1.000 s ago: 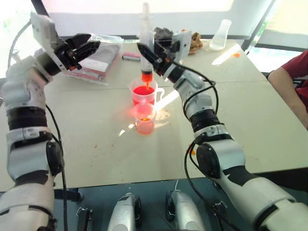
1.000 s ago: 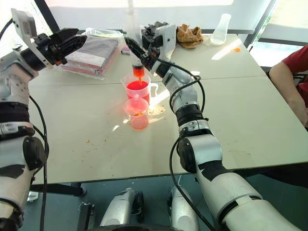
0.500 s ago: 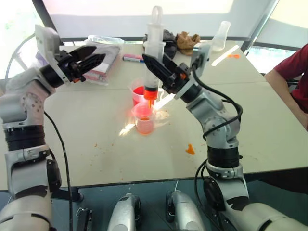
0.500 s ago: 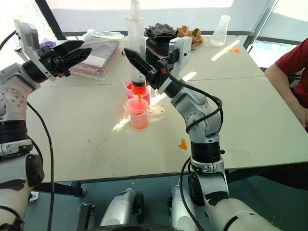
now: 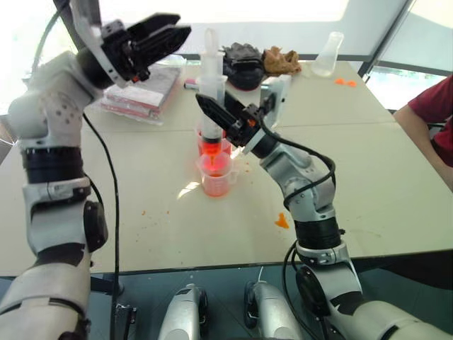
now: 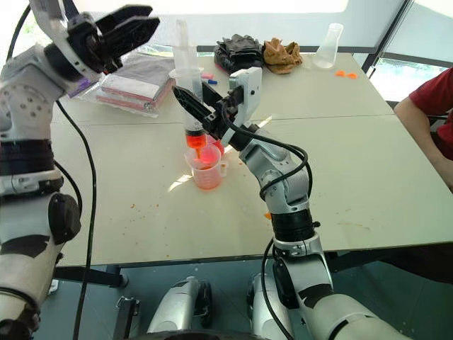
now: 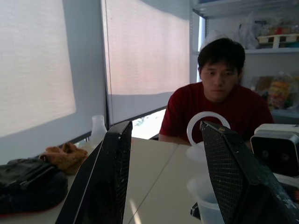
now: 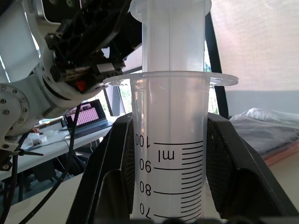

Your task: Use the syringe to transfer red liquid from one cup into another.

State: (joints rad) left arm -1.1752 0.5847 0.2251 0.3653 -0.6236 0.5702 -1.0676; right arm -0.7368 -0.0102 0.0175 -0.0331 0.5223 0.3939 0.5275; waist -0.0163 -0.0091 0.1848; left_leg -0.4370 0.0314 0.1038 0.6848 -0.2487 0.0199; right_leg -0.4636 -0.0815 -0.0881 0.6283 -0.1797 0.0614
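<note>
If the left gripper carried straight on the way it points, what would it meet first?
Probably the syringe's plunger ring, which sits between the left gripper's open jaws in its wrist view; depth is unclear.

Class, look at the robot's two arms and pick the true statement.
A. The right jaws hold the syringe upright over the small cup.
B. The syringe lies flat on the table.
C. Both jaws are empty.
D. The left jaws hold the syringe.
A: the right gripper is clamped on the syringe, upright with its tip above the small cup; the left gripper is open and empty.

Red liquid (image 5: 211,147) (clear syringe (image 5: 210,99))
</note>
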